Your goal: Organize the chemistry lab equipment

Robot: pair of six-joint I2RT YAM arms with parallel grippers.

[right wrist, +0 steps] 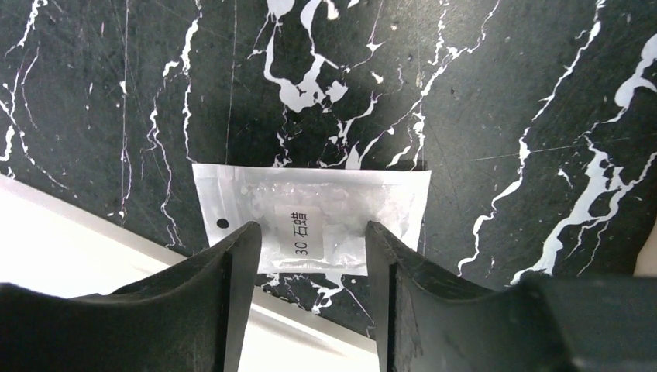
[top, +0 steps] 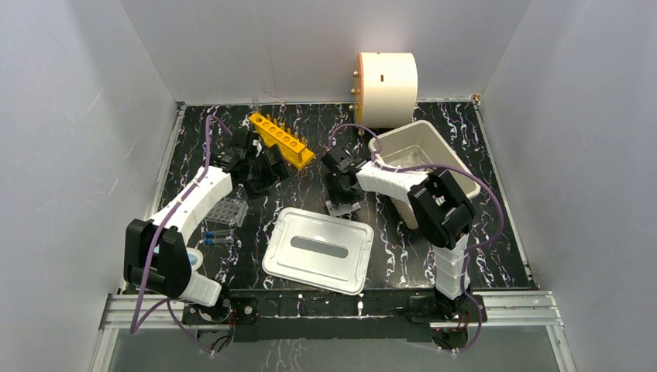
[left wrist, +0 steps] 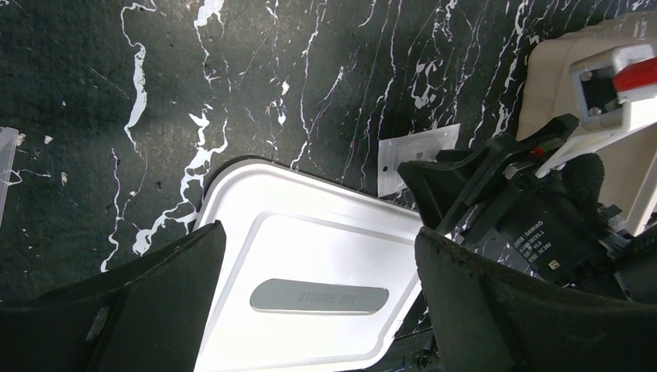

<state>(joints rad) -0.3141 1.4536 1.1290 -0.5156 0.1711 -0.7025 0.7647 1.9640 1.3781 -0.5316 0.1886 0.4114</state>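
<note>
A small clear zip bag [right wrist: 310, 203] with a white label lies flat on the black marble table [top: 403, 256]. My right gripper [right wrist: 311, 229] is open just above it, one finger on each side of the label. In the top view the bag [top: 343, 208] shows just below the right gripper [top: 341, 184]. My left gripper [top: 259, 169] is open and empty beside the yellow tube rack [top: 281, 139]. A clear well plate [top: 230, 211] and blue-capped vials [top: 218, 235] lie near the left arm. The funnel, triangle and tongs are not visible.
The flat white lid [top: 318, 249] lies front centre, close below the bag, and fills part of the left wrist view [left wrist: 310, 232]. The white tub [top: 457, 167] stands behind and partly under the right arm, and the cream drum [top: 385, 77] at the back. A white round item [top: 194, 260] sits by the left arm's base.
</note>
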